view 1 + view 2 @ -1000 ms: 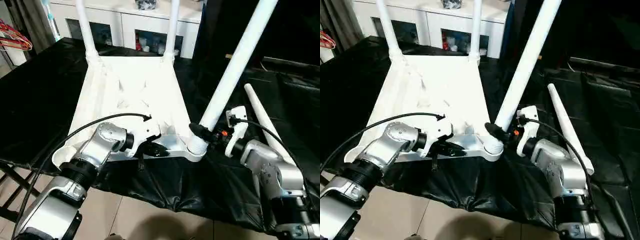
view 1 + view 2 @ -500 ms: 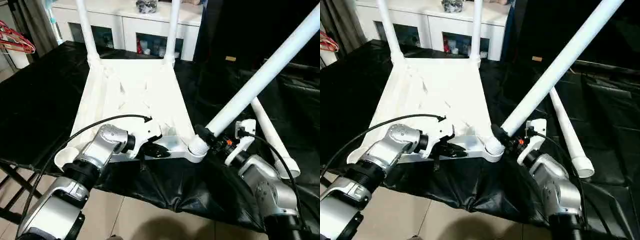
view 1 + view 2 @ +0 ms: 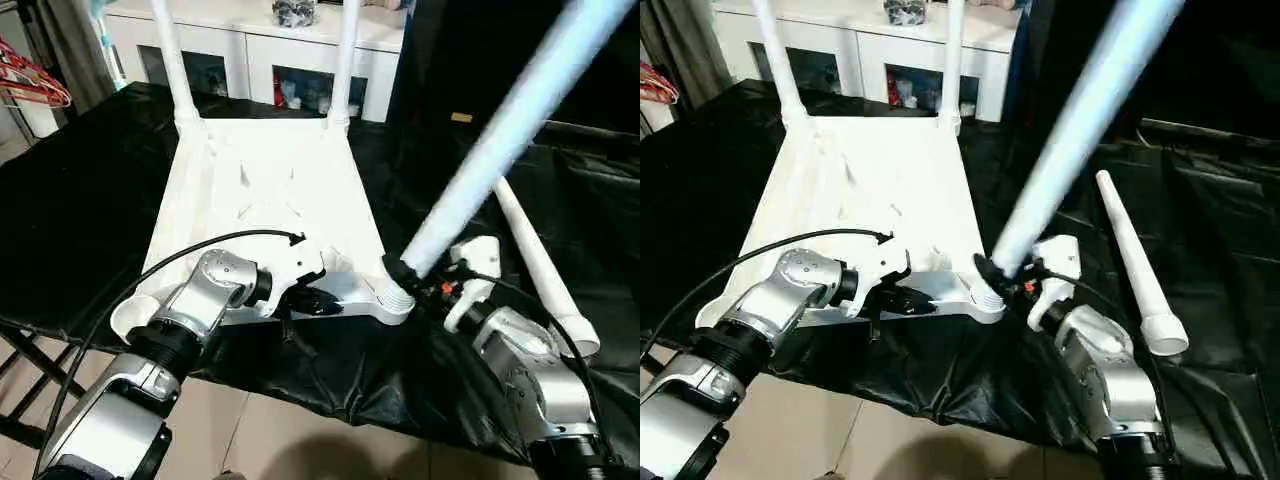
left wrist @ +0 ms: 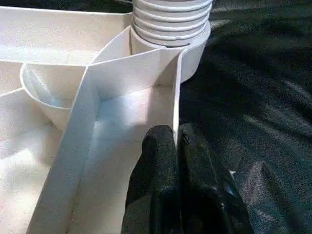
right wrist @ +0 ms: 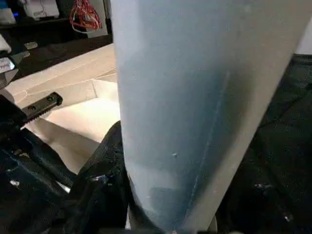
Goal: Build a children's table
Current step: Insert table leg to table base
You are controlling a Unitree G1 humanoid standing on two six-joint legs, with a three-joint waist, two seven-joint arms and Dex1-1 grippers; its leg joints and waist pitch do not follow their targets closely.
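Two legs (image 3: 344,60) already stand upright in the far corner sockets of the children's table (image 3: 270,190), which lies upside down on the black sheet (image 3: 70,200) in front of me. My right gripper (image 3: 415,275) is clamped round the base of a third leg (image 3: 480,150), its ribbed end seated in the near right socket and the tube leaning away to my right. My left gripper (image 4: 176,161) is pinched tight on the thin near rim beside that socket. One loose leg (image 3: 535,260) lies on the sheet to my right.
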